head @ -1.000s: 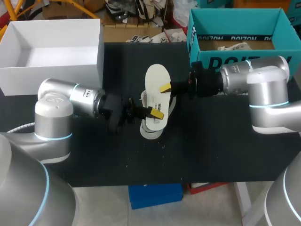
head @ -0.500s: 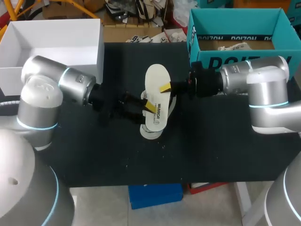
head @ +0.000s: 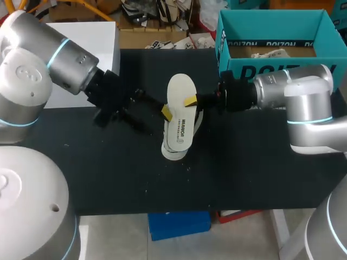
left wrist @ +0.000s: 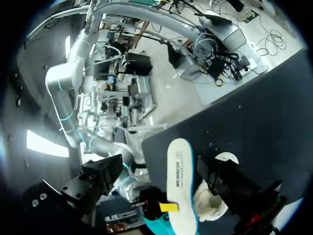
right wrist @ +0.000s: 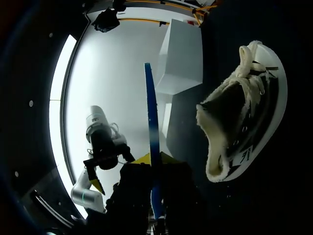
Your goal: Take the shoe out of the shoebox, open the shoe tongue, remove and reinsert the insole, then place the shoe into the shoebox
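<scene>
**Insole clamped in the right gripper above the shoe, both out of the box**

The white insole [head: 180,116] is held out over the middle of the black table [head: 244,162]. In the head view it lies lengthwise, running away from the robot. The right gripper [head: 191,101] is closed on it, coming in from the side. In the right wrist view the insole [right wrist: 151,122] shows edge-on as a thin blue line, with a yellow tip pressed to each face.

The shoe [head: 172,153] is on the table directly beneath, and the insole covers most of it in the head view. It is white with a fleecy lining and stands on its sole. In the right wrist view the shoe [right wrist: 244,112] has its opening turned toward the gripper. Whether the insole's near end touches the shoe cannot be told.

The left gripper [head: 166,112] is at the insole's left edge, where one yellow tip is visible. In the left wrist view its dark fingers [left wrist: 230,183] are spread wide. The insole [left wrist: 178,181] lies broadside between them and they do not grip it.

The teal shoebox [head: 271,54] stands open at the table's back right, behind the right arm. A white box [head: 105,38] sits at the back left, partly hidden by the left arm.
</scene>
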Tool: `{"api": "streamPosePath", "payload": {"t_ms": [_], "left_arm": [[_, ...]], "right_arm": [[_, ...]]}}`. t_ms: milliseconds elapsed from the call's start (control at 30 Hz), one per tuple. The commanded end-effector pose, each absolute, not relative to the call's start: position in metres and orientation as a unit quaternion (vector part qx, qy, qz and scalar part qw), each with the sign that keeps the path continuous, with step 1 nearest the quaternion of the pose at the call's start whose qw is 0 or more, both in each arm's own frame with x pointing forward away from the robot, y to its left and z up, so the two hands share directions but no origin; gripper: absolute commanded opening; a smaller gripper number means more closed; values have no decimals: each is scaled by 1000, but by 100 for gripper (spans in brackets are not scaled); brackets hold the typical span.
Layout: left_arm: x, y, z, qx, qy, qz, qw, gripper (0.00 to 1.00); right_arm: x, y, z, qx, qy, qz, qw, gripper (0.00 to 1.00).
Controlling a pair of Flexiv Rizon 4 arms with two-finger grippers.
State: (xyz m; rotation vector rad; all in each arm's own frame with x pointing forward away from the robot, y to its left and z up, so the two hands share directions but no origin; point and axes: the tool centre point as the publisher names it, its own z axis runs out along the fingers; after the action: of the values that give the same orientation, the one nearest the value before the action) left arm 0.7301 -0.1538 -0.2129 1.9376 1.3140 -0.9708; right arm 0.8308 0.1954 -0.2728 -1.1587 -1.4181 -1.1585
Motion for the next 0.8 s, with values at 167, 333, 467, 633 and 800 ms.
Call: {"api": "streamPosePath", "payload": {"t_ms": [167,333,467,633,800], "left_arm": [[726,-156,-207,833,543,21,103,100],[726,-156,-207,833,543,21,103,100],[728,-176,-208,825,556,71,74,100],[730,-194,-211,809,580,95,7,100],[728,-199,-214,804,589,87,-6,100]], "right_arm": [[831,196,-273,-472,-579,-471,469,0],[831,196,-273,-472,-579,-471,469,0],[831,196,-273,-472,-579,-471,469,0],[831,196,-273,-472,-579,-471,469,0],[831,196,-273,-472,-579,-471,469,0]]}}
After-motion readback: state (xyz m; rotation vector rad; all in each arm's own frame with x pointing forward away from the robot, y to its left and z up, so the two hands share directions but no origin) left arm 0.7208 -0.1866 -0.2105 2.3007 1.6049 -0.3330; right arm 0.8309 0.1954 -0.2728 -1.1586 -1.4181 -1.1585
